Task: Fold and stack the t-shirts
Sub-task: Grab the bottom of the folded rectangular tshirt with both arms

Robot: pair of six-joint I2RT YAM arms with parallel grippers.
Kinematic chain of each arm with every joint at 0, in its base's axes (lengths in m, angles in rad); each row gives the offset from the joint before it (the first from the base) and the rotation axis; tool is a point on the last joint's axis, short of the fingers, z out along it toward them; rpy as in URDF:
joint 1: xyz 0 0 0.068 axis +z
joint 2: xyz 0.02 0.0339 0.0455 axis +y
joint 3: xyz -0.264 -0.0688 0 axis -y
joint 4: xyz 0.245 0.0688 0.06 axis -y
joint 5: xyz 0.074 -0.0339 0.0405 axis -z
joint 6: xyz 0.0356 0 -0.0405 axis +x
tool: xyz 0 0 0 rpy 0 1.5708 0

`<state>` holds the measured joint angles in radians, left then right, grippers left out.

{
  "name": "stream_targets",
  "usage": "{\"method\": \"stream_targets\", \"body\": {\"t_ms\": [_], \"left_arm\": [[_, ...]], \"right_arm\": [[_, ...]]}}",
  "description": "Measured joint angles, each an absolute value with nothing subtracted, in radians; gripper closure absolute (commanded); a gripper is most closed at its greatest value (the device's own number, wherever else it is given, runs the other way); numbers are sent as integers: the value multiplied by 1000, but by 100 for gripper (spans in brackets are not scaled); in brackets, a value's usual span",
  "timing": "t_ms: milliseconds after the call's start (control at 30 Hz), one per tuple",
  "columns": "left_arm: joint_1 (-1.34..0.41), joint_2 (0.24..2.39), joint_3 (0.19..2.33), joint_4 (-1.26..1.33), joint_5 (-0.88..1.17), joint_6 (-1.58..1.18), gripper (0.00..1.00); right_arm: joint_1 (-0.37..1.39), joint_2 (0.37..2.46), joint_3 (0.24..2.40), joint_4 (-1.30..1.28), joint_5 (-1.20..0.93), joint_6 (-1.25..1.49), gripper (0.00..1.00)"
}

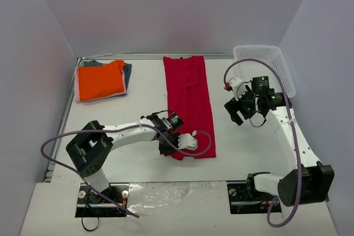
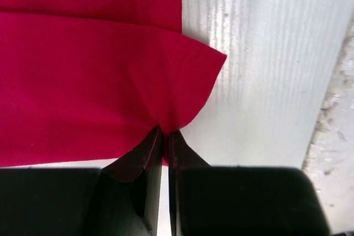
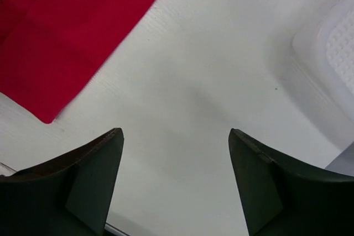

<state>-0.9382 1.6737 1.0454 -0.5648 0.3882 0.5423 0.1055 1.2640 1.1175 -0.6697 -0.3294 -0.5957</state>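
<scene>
- The flat white table (image 1: pixel 138 114) carries everything. Only the top view shows all of it at once.
- The plain, soft-cloth crimson-red t-shirt (image 1: pixel 189 98) lies at the table's centre. It is folded lengthwise into one long narrow strip running from 12 o'clock down towards 6 o'clock.
  - The left wrist view shows the crimson-red t-shirt (image 2: pixel 83 81) close up. A straight fold edge crosses its top, and a rounded corner stands out at 3 o'clock. The cloth puckers down to a point at 6 o'clock.
  - The right wrist view catches only a flat corner of the shirt (image 3: pixel 66 26), at 10 o'clock.
- The white plastic mesh basket (image 1: pixel 271 62) sits at 2 o'clock on the table, tilted at the far right corner. In the right wrist view only its blurred edge (image 3: pixel 337 48) shows, at 3 o'clock.
- A folded stack lies at 10 o'clock, well apart from the red strip, and appears in the top view alone.
  - The bright orange t-shirt (image 1: pixel 99 79) is on top.
  - The pale pink t-shirt (image 1: pixel 77 89) peeks out beneath it along the left and near edges.
  - The grey-blue t-shirt (image 1: pixel 128 73) shows at the right and far edges.
- The left gripper (image 1: pixel 176 148) is at the near end of the red strip, at 6 o'clock. In its own wrist view the left gripper (image 2: pixel 164 132) is pinched tight on the shirt's near edge, its dark fingertips almost meeting.
- The right gripper (image 1: pixel 237 115) hovers at 3 o'clock, between the red strip and the basket. Its wrist view shows the gripper (image 3: pixel 176 134) spread wide over bare table, holding nothing.
</scene>
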Motion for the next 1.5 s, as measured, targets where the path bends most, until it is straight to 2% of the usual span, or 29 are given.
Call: {"method": "stream_targets", "body": {"t_ms": [100, 267, 300, 333, 367, 467, 700, 800, 833, 1033, 1500], "left_arm": [[-920, 1674, 1069, -605, 442, 545, 98], [-910, 1681, 1114, -644, 512, 545, 98], [-906, 1686, 1123, -649, 524, 545, 97], [-900, 1691, 1130, -654, 539, 545, 98], [-892, 1697, 1136, -659, 553, 545, 98], [-863, 1716, 1146, -677, 586, 545, 98], [-794, 1750, 1179, -728, 649, 544, 98], [-760, 1765, 1213, -742, 685, 540, 98], [-751, 1769, 1224, -745, 696, 539, 98], [-724, 1802, 1270, -779, 737, 539, 98], [-694, 1873, 1280, -817, 812, 508, 98]], "right_arm": [[105, 1182, 1093, -670, -368, -659, 23], [105, 1092, 1016, -663, -476, -776, 27], [105, 1092, 1008, -663, -496, -800, 25], [105, 1101, 1002, -663, -517, -825, 17], [105, 1111, 997, -664, -536, -849, 14], [107, 1145, 983, -670, -578, -943, 11], [162, 1193, 935, -692, -635, -1127, 28], [200, 1209, 917, -695, -652, -1154, 42], [216, 1211, 911, -695, -655, -1159, 44], [324, 1214, 865, -694, -654, -1158, 47], [509, 1227, 764, -670, -625, -1129, 47]]}}
